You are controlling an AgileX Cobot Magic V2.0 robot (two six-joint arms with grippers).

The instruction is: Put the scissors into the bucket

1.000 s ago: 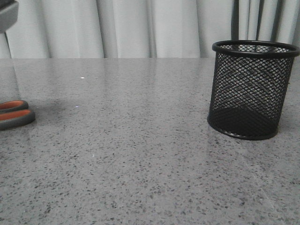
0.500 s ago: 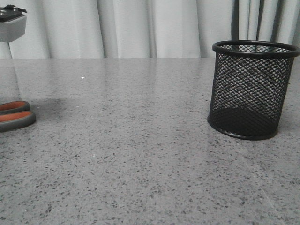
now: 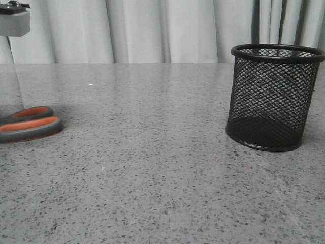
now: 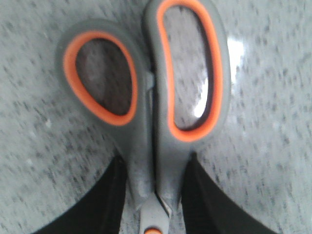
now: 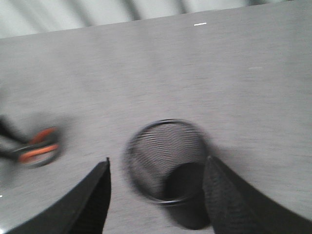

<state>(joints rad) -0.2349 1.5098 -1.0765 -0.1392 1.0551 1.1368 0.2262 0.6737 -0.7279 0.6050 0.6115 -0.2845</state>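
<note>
While the left gripper (image 4: 155, 195) clamps the grey, orange-lined scissors (image 4: 151, 112) at the neck — loops pointing away from it — the black wire-mesh bucket (image 3: 274, 96) stands well apart rightward, beneath the right gripper's (image 5: 156, 195) spread, empty fingers.

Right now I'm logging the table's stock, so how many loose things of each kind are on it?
scissors: 1
bucket: 1
Total: 2
</note>
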